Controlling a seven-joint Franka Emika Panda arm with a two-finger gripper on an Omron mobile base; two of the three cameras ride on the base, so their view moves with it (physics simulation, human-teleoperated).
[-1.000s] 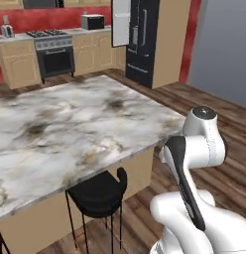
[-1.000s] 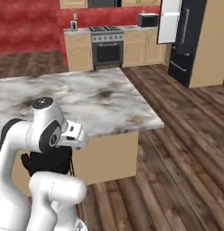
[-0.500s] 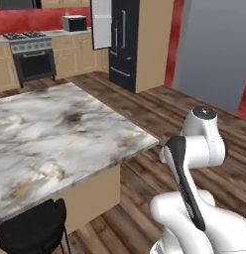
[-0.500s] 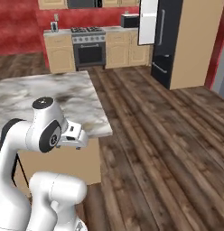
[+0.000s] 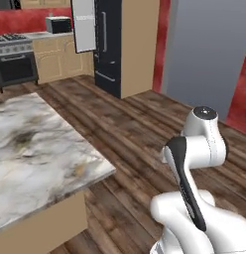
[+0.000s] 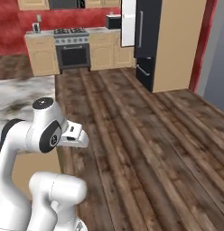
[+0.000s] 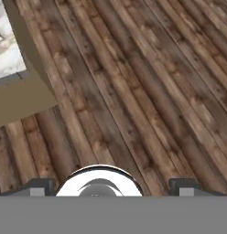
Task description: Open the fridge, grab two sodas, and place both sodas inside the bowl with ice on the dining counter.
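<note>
Approach stage, judging by the layout: tall black-navy double-door fridge [image 5: 109, 47] with long grey bar handles standing well apart across the dark wooden plank floor [image 6: 145, 149], one pale-lined door [image 5: 84, 25] apparently swung out, no sodas or bowl to be made out. Folded close to the white body, two-finger gripper [image 7: 108, 186] pointed down at the planks, dark tips spread wide, holding nothing. Grey-white marbled dining counter [image 5: 35, 154] on its tan wood base lying to the left; next up, probably, closing the distance to the fridge before any reach inside.

Even, bright rendered light (barely any shadows), soft low-resolution blur throughout
</note>
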